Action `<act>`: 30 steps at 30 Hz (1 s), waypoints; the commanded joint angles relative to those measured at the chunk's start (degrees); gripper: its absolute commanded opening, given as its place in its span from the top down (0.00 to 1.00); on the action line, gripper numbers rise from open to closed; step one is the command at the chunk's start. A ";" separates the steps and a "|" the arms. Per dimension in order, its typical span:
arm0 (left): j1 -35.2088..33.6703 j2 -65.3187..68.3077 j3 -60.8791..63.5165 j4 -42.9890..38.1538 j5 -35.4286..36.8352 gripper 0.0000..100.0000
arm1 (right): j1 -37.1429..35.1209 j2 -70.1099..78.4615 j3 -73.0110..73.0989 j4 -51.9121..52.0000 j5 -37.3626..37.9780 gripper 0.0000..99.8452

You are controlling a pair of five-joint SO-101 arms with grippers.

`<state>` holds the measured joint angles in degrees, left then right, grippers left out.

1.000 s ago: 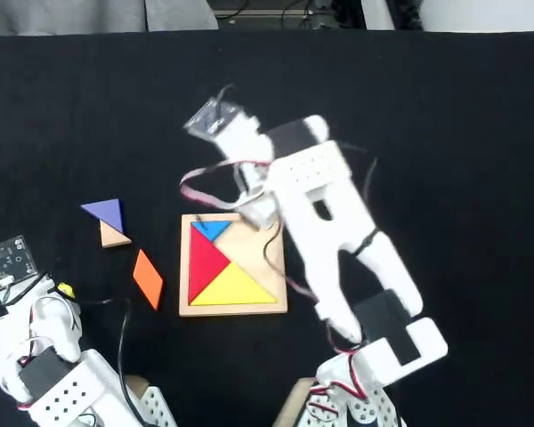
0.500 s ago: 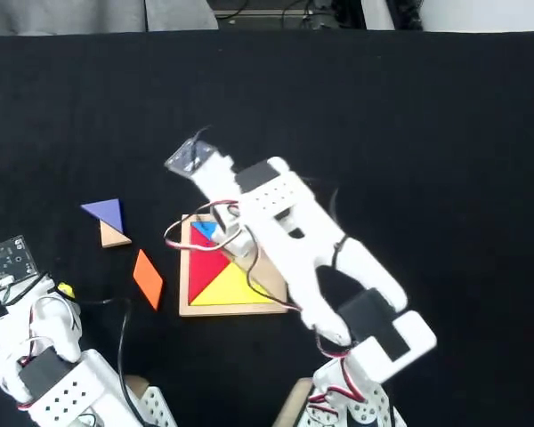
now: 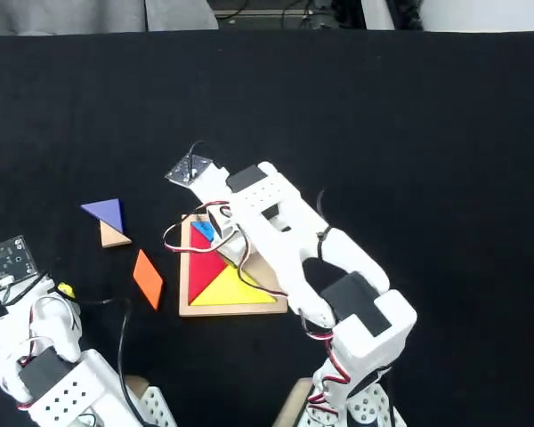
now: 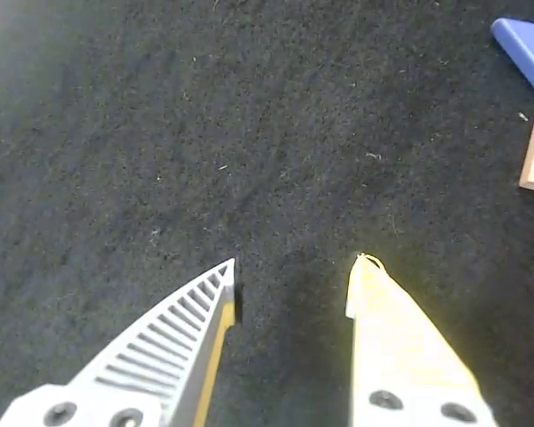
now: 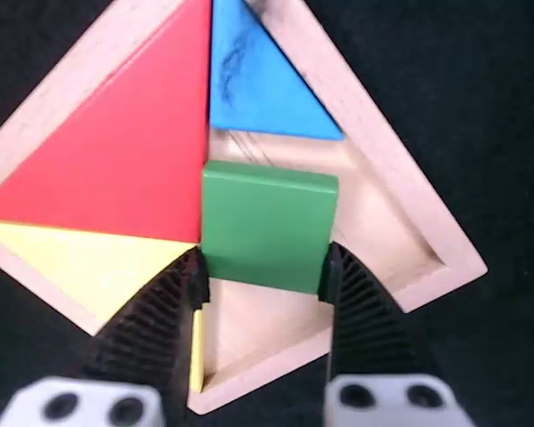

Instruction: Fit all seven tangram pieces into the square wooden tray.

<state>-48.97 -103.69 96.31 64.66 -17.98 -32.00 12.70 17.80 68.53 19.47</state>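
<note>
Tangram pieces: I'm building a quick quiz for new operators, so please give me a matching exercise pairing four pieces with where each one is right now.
Pieces
1. red triangle
2. green square
3. orange parallelogram
4. purple triangle

Places
A. on the black cloth, right next to a tan piece
B. lying flat in the tray, beside the yellow triangle
C. alone on the black cloth, near the tray's edge
D. held in the right gripper over the tray

Pairs: 1-B, 2-D, 3-C, 4-A
</note>
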 commanded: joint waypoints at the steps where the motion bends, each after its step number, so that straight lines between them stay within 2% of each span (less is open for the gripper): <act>1: 0.22 -0.70 1.10 0.26 -0.62 0.79 | -0.70 -0.57 -3.38 -0.70 -1.05 0.81; 17: 0.22 -0.70 1.10 0.26 -0.62 0.79 | -2.64 -1.10 -3.47 -2.02 -0.53 0.80; 22: 0.22 -0.70 1.10 0.26 -0.62 0.79 | -2.90 -1.19 -3.56 -0.79 1.85 0.80; 28: 0.31 -0.70 1.10 0.35 -0.62 0.79 | -2.90 -4.88 -3.74 -0.70 1.32 0.67; 30: 0.31 -0.70 1.10 0.35 -0.62 0.79 | -2.90 -6.29 -3.74 -0.62 1.32 0.67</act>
<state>-49.05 -103.69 96.31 64.66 -17.98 -33.85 12.44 17.80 67.38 20.44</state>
